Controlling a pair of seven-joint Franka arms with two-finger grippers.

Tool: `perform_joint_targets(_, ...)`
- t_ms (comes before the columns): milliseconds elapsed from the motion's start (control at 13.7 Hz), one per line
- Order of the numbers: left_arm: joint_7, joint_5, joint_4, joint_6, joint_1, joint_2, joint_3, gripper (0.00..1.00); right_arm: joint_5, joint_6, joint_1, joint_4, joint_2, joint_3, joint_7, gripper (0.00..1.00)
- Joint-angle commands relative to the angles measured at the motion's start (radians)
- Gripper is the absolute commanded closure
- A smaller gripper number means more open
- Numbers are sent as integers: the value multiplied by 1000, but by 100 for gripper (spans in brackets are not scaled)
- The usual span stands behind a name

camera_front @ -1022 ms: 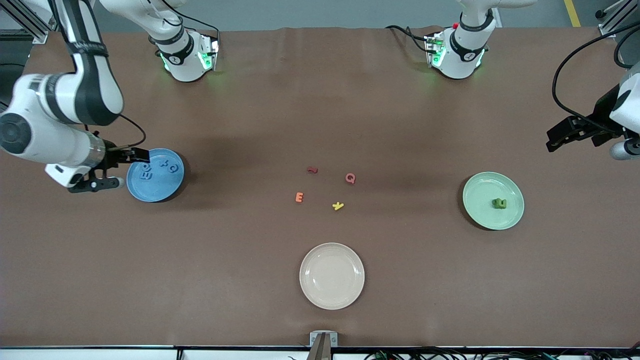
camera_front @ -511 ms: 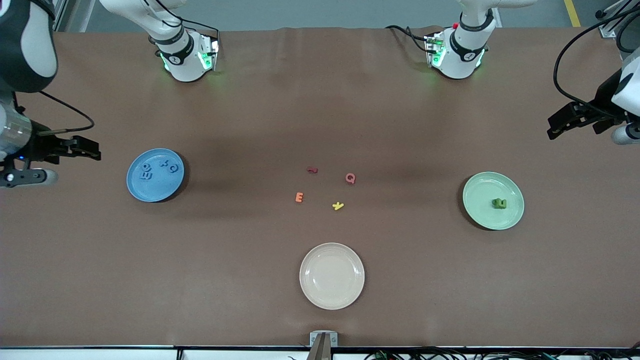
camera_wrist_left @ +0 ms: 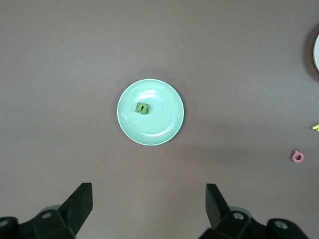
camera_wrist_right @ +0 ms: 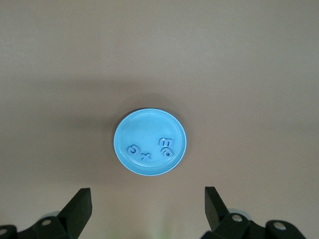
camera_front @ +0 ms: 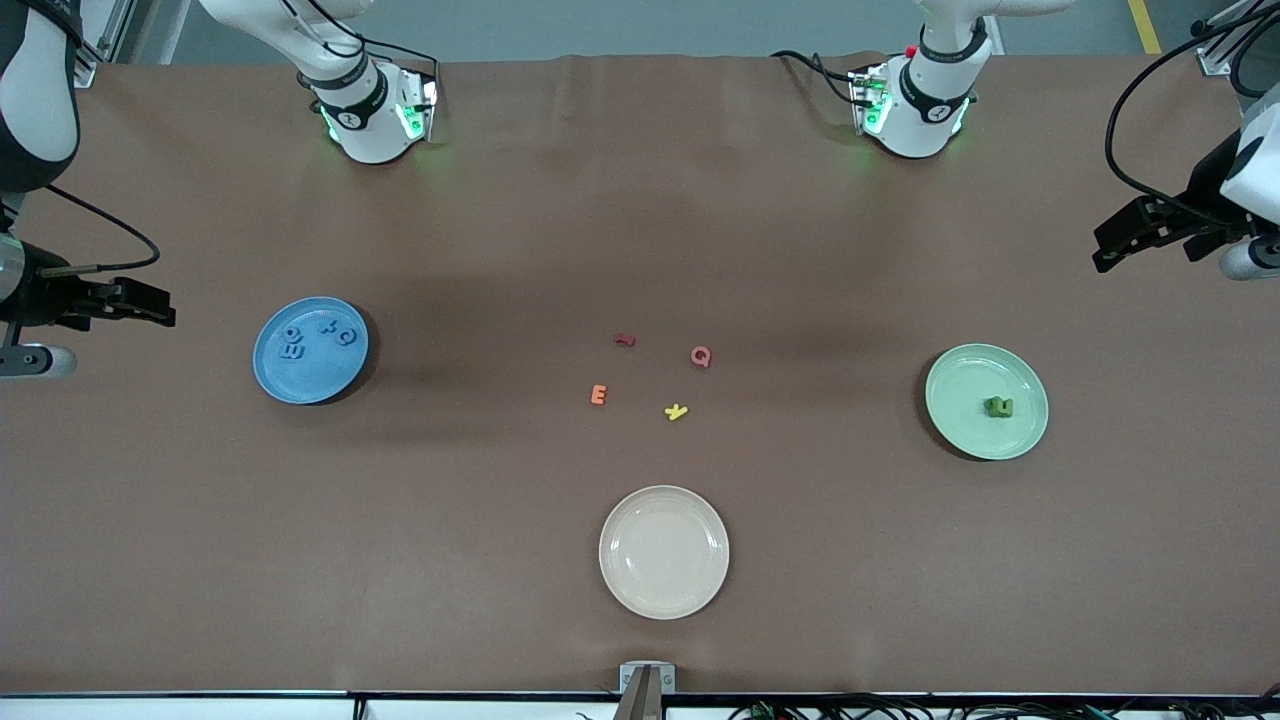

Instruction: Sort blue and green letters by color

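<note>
Above the table ends, left gripper (camera_wrist_left: 147, 199) and right gripper (camera_wrist_right: 147, 201) fingers spread, empty.

Left gripper (camera_front: 1105, 253): raised at left arm's table end, fingers spread, holding nothing. Right gripper (camera_front: 160, 308): raised at right arm's table end, fingers spread, holding nothing

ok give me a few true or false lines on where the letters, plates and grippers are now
1. The blue letters lie on the blue plate. True.
2. The green plate is bare. False: a green letter sits on it.
3. The white plate holds no letter. True.
4. The orange E is on the white plate. False: it lies on the table.
5. The right gripper and the left gripper are both open. True.
</note>
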Motion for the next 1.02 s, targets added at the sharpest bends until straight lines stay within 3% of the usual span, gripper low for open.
perform_joint_targets(0, 10, -16, -16, 15, -4, -13, -7, 0, -12, -24, -12, 67, 21, 7, 13, 0)
perform_joint_targets(365, 13, -16, -16, 3, -1, -24, -30, 0, 19, -84, -31, 58, 19, 7, 2, 0)
perform_joint_targets(949, 13, -14, -14, -39, 6, -28, -39, 0, 11, -70, -58, -38, -71, 33, 1, 0)
